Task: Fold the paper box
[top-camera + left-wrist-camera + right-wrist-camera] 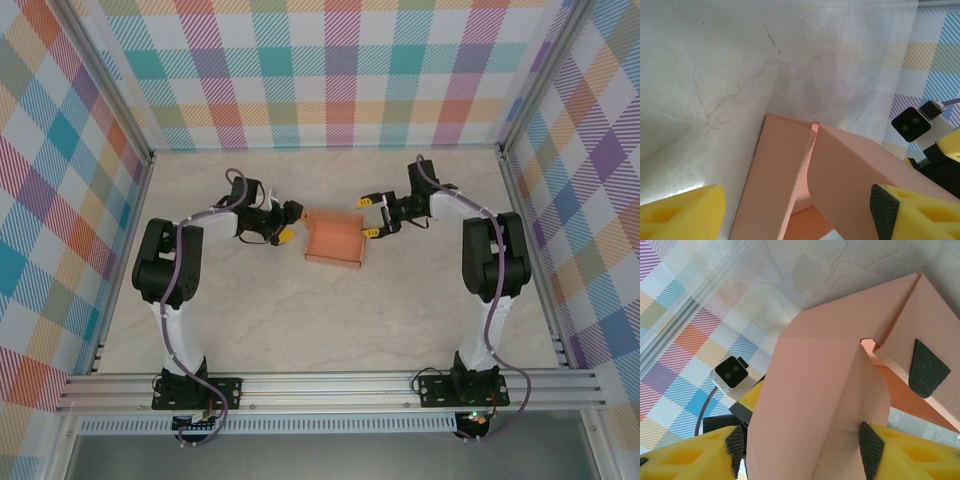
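Salmon-orange paper box [335,238] sits mid-tabletop [400,330], walls raised but end flaps apparently still to tuck in, left jaws spread astride an end wall and right jaws astride the raised lid at the back, pinching nothing.

A pale marbled table [300,320] lies enclosed by walls [330,70] of pastel plaid, with ribbed aluminium rails [330,388] running across its near edge.
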